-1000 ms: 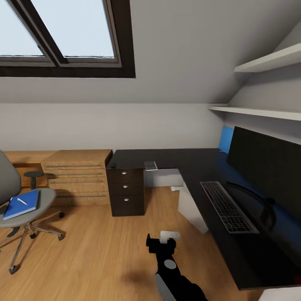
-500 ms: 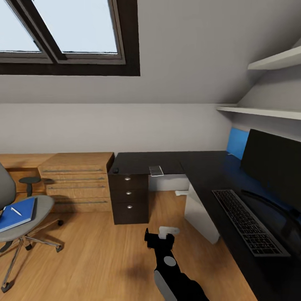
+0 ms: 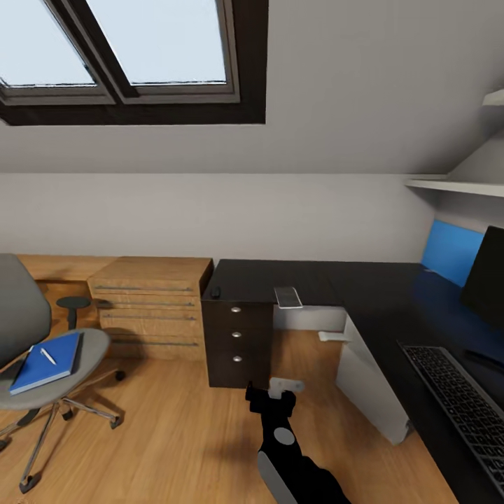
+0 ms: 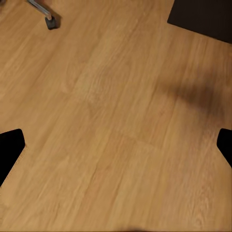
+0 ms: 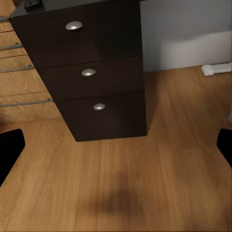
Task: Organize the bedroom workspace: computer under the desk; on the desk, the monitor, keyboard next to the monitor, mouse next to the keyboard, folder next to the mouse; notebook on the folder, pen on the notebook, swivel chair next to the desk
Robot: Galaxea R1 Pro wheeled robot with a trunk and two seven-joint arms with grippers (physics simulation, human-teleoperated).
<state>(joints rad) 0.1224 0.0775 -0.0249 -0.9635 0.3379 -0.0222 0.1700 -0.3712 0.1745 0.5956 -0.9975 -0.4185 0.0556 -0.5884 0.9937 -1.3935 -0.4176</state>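
Blue folder (image 3: 46,361) lies flat on the grey chair (image 3: 42,378) seat, a pale pen (image 3: 48,356) across it, well off from the right gripper (image 3: 270,399). Both grippers' jaws spread wide, empty. No readable writing.

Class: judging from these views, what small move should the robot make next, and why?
Probably turn and roll left toward the chair: the folder lies on its seat with a pen on top, away from the desk, and the right gripper hangs over bare floor.
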